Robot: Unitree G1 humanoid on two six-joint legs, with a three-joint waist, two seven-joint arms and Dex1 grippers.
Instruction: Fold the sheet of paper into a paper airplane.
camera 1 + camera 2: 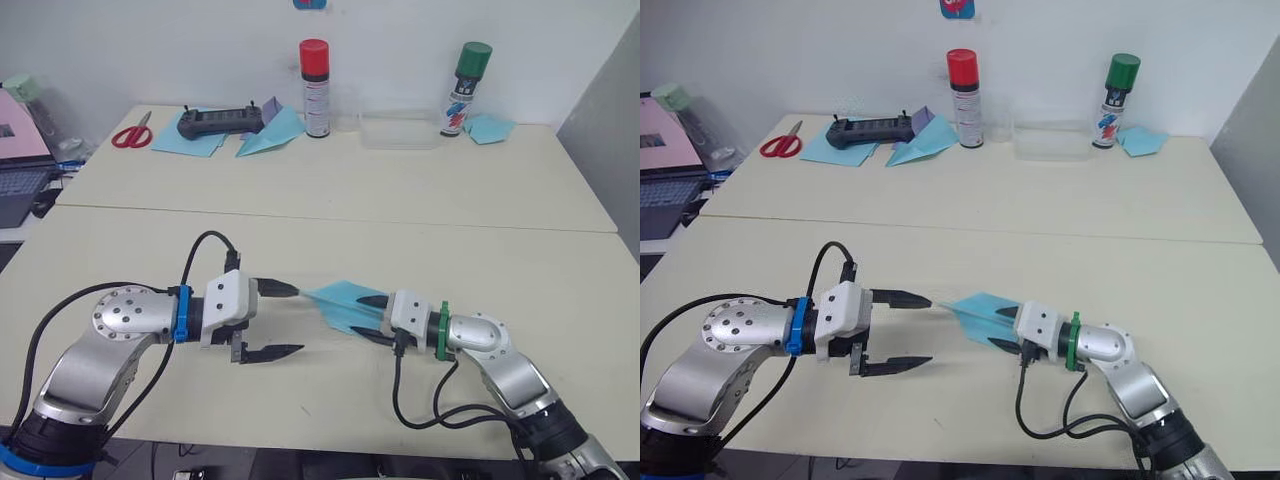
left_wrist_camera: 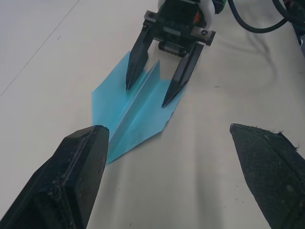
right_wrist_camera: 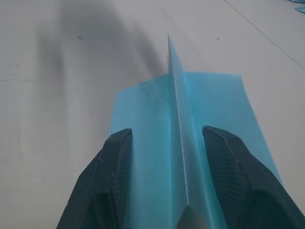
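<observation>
The light-blue sheet of paper (image 1: 342, 300) lies on the near table folded into a pointed paper airplane wedge, with a raised centre fold (image 3: 175, 90) and its nose towards my left arm. My right gripper (image 1: 360, 317) is open. Its fingers straddle the raised fold at the tail end, and their tips (image 2: 128, 86) rest on or just over the two wings. My left gripper (image 1: 298, 320) is wide open at the nose end, with one fingertip (image 2: 93, 138) right beside the paper's point and the other well away from it.
On the far table stand a red-capped spray can (image 1: 315, 88), a green-capped can (image 1: 466, 88) and a clear plastic box (image 1: 400, 130). Red scissors (image 1: 132, 135), a black controller (image 1: 220, 122), flat blue sheets (image 1: 190, 142), a bigger blue dart (image 1: 272, 134) and a teal scrap (image 1: 490, 128) also lie there. A laptop (image 1: 20, 170) sits at the far left.
</observation>
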